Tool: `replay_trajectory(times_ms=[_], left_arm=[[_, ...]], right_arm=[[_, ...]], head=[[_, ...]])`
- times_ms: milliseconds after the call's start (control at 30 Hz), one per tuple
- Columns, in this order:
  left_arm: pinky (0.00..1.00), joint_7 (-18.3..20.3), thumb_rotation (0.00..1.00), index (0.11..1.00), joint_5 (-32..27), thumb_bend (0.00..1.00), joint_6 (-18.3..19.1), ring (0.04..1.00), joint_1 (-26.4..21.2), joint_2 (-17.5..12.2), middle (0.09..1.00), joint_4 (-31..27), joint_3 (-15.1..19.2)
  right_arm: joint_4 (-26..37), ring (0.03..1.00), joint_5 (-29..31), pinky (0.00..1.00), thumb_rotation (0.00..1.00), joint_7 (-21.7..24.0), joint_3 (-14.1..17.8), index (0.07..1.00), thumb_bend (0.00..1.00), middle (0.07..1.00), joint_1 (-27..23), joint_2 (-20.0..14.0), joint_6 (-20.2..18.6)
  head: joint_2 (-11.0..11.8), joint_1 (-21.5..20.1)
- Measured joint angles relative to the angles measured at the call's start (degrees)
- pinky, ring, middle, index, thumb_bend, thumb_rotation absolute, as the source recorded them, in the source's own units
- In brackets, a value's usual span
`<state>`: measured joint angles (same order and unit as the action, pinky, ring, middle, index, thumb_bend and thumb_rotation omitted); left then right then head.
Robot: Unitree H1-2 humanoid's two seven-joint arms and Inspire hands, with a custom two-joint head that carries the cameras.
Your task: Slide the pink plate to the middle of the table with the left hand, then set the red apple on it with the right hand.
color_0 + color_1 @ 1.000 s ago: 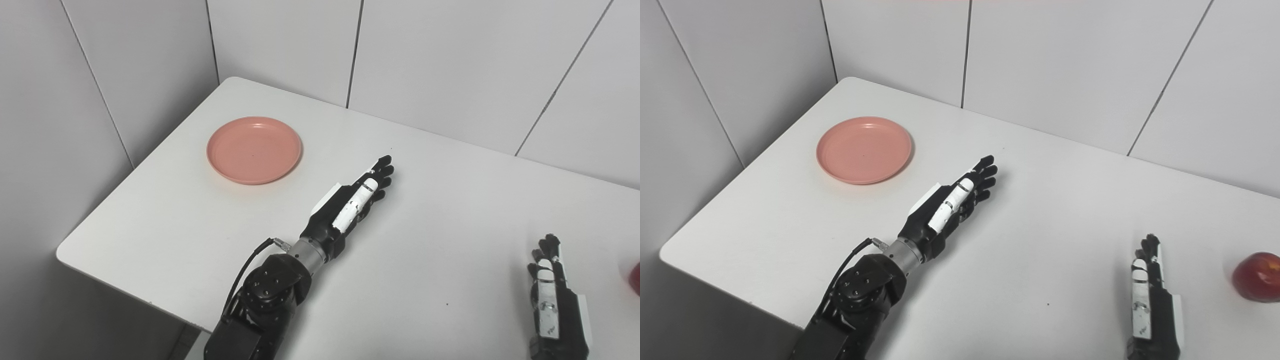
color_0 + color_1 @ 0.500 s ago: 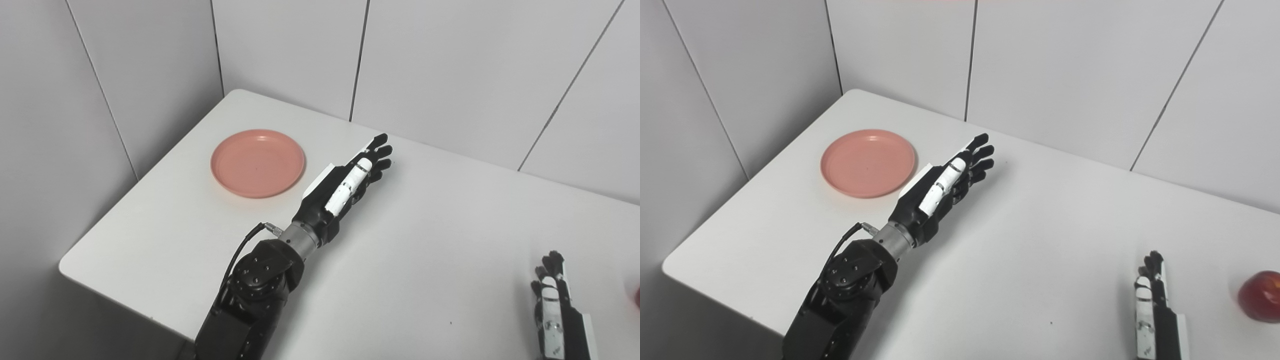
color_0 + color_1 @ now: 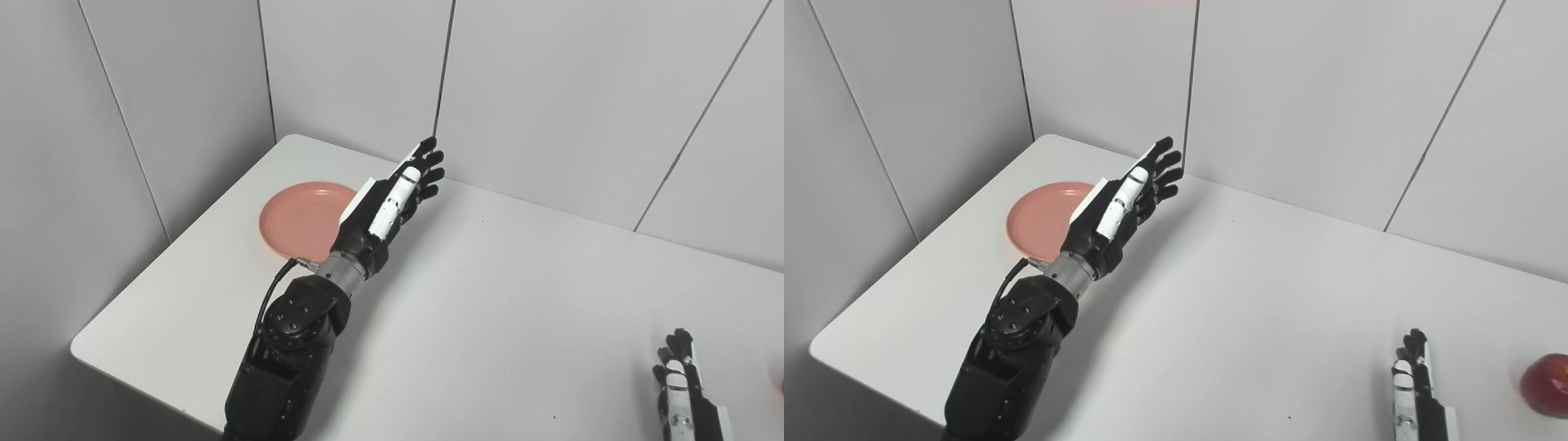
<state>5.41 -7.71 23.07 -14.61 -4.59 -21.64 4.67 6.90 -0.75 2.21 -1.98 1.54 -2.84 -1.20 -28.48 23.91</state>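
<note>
A white table [image 3: 1249, 306] with rounded corners stands pushed into the corner of the room. On it, a pink plate [image 3: 1038, 220] lies toward ten o'clock, and a red apple [image 3: 1543, 386] sits at the four o'clock edge.

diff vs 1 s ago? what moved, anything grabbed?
The left hand rose and swung left and toward the far wall; it now overlaps the right edge of the pink plate in both views, open, holding nothing. The camera shifted too. Relative to the table, the plate looks unmoved; the right hand and red apple stayed near the front right.
</note>
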Motion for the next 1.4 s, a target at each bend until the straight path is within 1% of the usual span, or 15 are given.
replay_trajectory(times_ms=[300, 500, 700, 800, 933, 1067, 1200, 1400], left_arm=[[0.96, -0.92, 1.0, 0.954, -1.92, 0.41, 0.01, 0.959, -2.77, -2.13, 0.969, 0.83, 3.71], [0.95, -2.32, 1.0, 0.953, -1.95, 0.38, 0.01, 0.963, -4.12, -3.7, 0.973, 3.29, 5.63], [0.94, -2.45, 1.0, 0.947, -2.07, 0.36, -0.59, 0.955, -4.69, -6.04, 0.965, 7.71, 7.21], [0.93, -2.47, 1.0, 0.931, -2.51, 0.36, -1.4, 0.945, -5.14, -6.87, 0.952, 10.06, 8.88], [0.93, -2.08, 1.0, 0.923, -4.32, 0.37, -2.12, 0.942, -6.46, -8.69, 0.948, 13.71, 10.3], [0.92, -1.85, 1.0, 0.907, -6.57, 0.35, -2.23, 0.926, -7.6, -9.4, 0.933, 16.92, 12.2], [0.91, -1.82, 1.0, 0.9, -7.0, 0.36, -2.29, 0.919, -8.09, -9.95, 0.925, 18.61, 12.39], [0.91, -1.82, 1.0, 0.896, -7.2, 0.38, -2.41, 0.916, -10.74, -12.05, 0.921, 22.93, 13.37]], right_arm=[[0.04, 1.0, 0.02, 1.0, 1.0, -0.02, 0.01, 1.0, 0.0, 1.0, 0.0, 0.12, -0.01], [0.13, 1.0, 0.07, 1.0, 1.0, 0.0, 0.03, 1.0, 0.0, 1.0, 0.01, 0.1, -0.02], [0.18, 1.0, 0.26, 1.0, 1.0, -0.04, 0.1, 0.998, 0.0, 0.998, 0.01, 0.15, -0.02], [0.21, 1.0, 0.22, 1.0, 1.0, -0.06, 0.08, 1.0, 0.0, 1.0, 0.02, 0.29, -0.02], [0.45, 1.0, 0.26, 1.0, 1.0, -0.05, 0.07, 1.0, 0.0, 1.0, 0.02, 0.3, -0.04], [0.63, 1.0, 0.24, 1.0, 1.0, -0.05, 0.07, 1.0, 0.0, 1.0, 0.02, 0.31, -0.04], [1.03, 1.0, 0.16, 1.0, 1.0, -0.08, 0.09, 1.0, 0.0, 1.0, 0.02, 0.3, -0.05], [1.59, 1.0, 0.23, 1.0, 1.0, -0.05, 0.07, 1.0, 0.0, 1.0, 0.01, 0.3, -0.19]], head=[[-0.17, 0.35], [-0.18, 0.61], [-0.35, 1.05], [-0.26, 1.23], [-0.26, 1.23], [-0.26, 1.32], [-0.18, 1.58], [0.0, 1.93]])
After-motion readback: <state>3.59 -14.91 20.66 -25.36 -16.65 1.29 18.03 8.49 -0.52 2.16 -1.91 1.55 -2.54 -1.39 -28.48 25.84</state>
